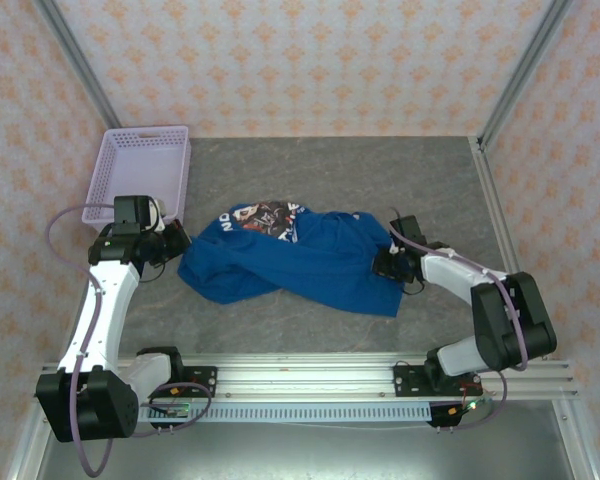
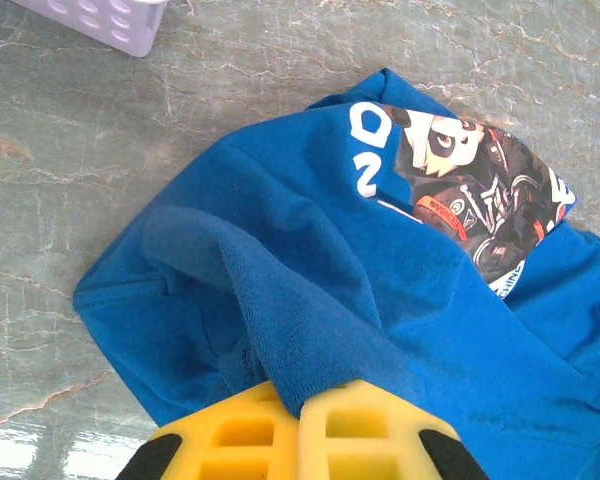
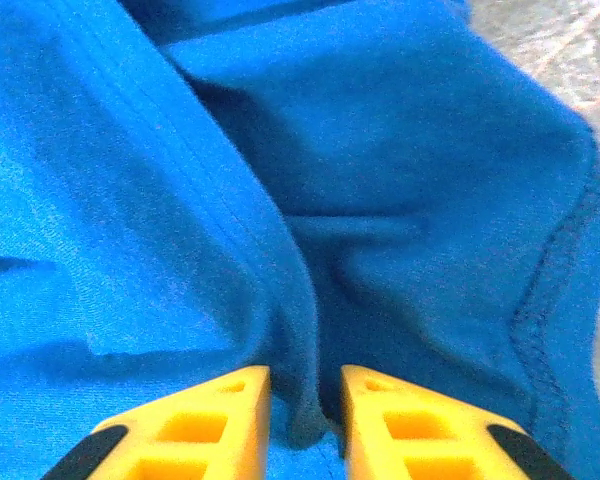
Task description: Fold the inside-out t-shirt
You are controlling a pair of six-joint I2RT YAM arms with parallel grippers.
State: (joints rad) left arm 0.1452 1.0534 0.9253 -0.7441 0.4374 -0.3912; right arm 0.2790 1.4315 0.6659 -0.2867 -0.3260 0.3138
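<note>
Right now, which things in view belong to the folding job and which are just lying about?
Job: blue t-shirt, left gripper, pinching its fabric, and right gripper, closing on it.
Lying about: lavender basket, apart from the shirt.

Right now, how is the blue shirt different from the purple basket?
The t-shirt is royal blue; the basket is lavender. The t-shirt lies crumpled mid-table; the basket sits at the far left corner. The left hand pinches and the right hand is closing on the t-shirt, not the basket. Both rest on the grey table.
</note>
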